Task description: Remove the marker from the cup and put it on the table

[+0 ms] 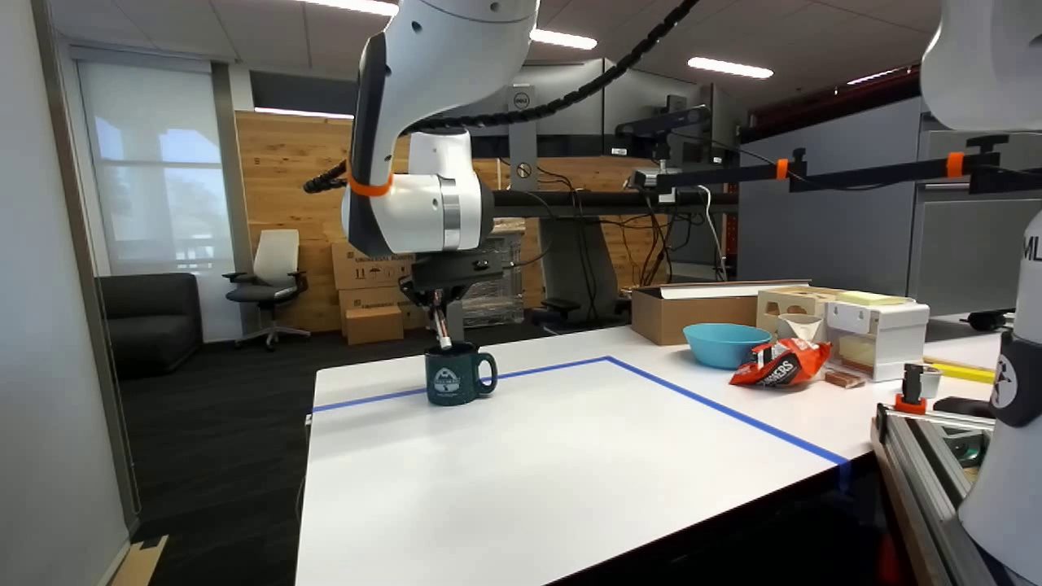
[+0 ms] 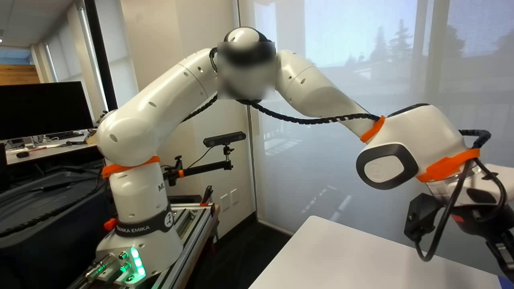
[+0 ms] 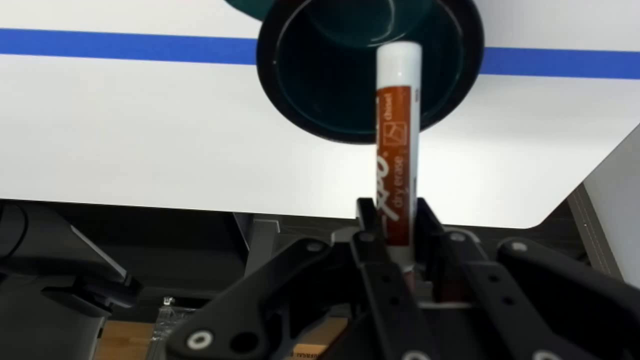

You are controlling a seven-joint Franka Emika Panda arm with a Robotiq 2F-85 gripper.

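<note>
The marker is white with a reddish-brown label; it shows in the wrist view point(image 3: 398, 125) and in an exterior view point(image 1: 440, 319). My gripper point(image 3: 392, 212) is shut on its upper part; the gripper also shows above the cup in an exterior view point(image 1: 438, 303). The marker hangs slightly tilted, its white lower end at the cup's mouth; I cannot tell whether that end is just inside or just above the rim. The dark teal cup point(image 1: 453, 384) stands upright on the white table point(image 1: 521, 472), over the blue line; its opening shows in the wrist view point(image 3: 325, 90).
A blue bowl point(image 1: 723, 345), a red snack bag point(image 1: 783, 363), a cardboard box point(image 1: 692, 313) and a white container point(image 1: 883, 338) stand at the table's far right. The cup is near a table edge. In an exterior view the gripper point(image 2: 502, 253) is partly cut off.
</note>
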